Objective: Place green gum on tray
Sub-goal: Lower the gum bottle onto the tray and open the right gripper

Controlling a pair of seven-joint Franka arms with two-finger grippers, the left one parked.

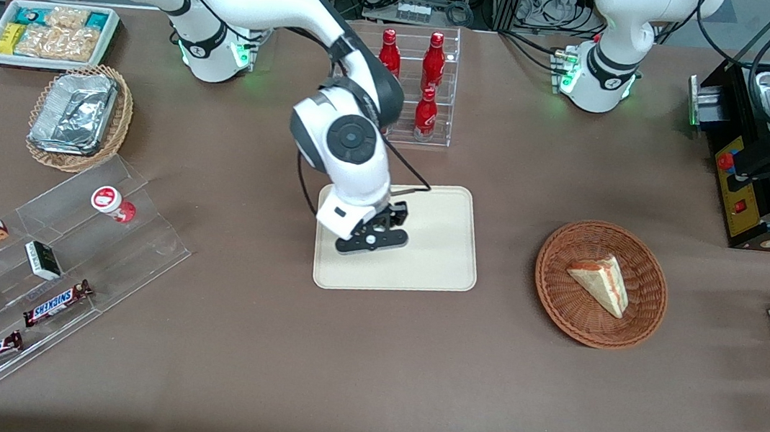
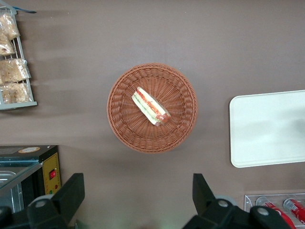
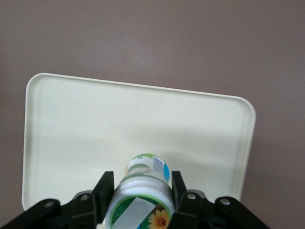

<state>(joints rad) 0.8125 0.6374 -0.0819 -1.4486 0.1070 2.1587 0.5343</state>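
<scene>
1. Green gum [image 3: 142, 193] sat between the jaws of the gripper [image 1: 370, 234], one finger pressed against each side of its body; the jaws were pinching the canister.
2. Its long axis ran straight out from the jaws, lengthwise along the fingers, with the end away from the wrist pointing at the tray [image 3: 95, 124].
3. In the right wrist view, the tray surface lay directly ahead of the jaws, and the canister's forward end overlapped the cream surface well inside the rim.
4. In the front view, the gripper was well above the tray [image 1: 440, 237], roughly over the middle of it. The canister itself was hidden there by the gripper body.
5. Contact between canister and tray had not yet been made.
6. Judgement: the placement step appeared still under way. The remaining move would call for a sizeable lowering along the canister's axis, followed by spreading of the jaws sideways off the body. A tilted release could let the canister tip and roll.
</scene>
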